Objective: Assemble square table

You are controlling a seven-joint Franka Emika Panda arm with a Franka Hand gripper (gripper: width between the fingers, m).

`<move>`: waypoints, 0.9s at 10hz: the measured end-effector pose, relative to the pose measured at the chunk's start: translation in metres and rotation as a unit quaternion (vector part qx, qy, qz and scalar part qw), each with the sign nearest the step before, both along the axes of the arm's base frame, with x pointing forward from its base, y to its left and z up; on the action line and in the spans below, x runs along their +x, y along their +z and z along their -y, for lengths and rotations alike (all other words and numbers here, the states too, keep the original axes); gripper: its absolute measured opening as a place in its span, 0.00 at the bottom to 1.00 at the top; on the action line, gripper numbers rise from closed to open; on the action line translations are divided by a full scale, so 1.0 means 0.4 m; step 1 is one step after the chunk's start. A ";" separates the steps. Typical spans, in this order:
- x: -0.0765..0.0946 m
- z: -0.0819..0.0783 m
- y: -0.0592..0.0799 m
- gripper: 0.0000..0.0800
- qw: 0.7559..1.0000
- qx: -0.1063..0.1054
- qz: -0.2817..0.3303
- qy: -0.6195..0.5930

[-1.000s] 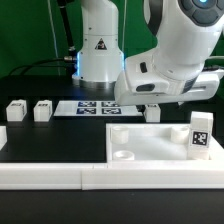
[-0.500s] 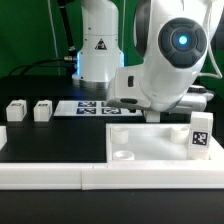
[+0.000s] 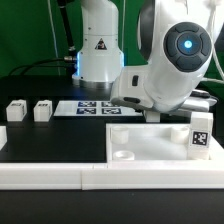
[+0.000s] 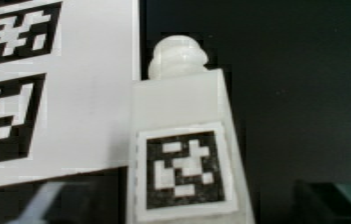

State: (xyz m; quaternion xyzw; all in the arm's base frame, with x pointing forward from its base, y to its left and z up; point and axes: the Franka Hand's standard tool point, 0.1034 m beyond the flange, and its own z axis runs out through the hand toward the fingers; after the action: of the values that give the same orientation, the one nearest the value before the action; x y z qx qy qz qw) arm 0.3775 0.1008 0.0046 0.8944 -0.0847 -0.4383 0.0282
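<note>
Black counter, green backdrop behind on the ext. view's left. The front edge is closed off by the rail, which runs the full width. The panel lies flat just behind the rail, on the ext. view's right half. Its left edge stops about mid-counter, so the black area to its left is bare, open room. Round sockets show at the panel's two left corners. An upright leg, tag to the cam, stands at the panel's right side. Far back on the left, the outer leg & inner leg sit side by side, not touching. The marker board lies flat between them & the arm. The arm bulks low over the panel's far edge & blocks what's under it in the ext. view, hand incl.

The wrist view fills that in. A lying leg is flat on the black counter, tag up, peg end pointing away from the fingers. One long side runs just beside the marker board's edge; touching or a thin gap, can't tell. Its other side faces open black counter. The hand is spread: blurred fingers stand apart, one each side of the leg's tagged end, neither seen touching it.
</note>
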 end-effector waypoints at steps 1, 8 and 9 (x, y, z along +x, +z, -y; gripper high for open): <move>0.000 0.001 0.000 0.50 1.000 0.000 0.000 0.000; 0.002 0.006 0.000 0.36 1.000 0.000 0.000 -0.003; 0.002 0.006 0.000 0.36 1.000 0.000 0.000 -0.003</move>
State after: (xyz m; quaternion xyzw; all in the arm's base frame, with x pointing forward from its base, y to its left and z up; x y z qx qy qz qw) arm 0.3782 0.0982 0.0046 0.8941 -0.0877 -0.4383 0.0268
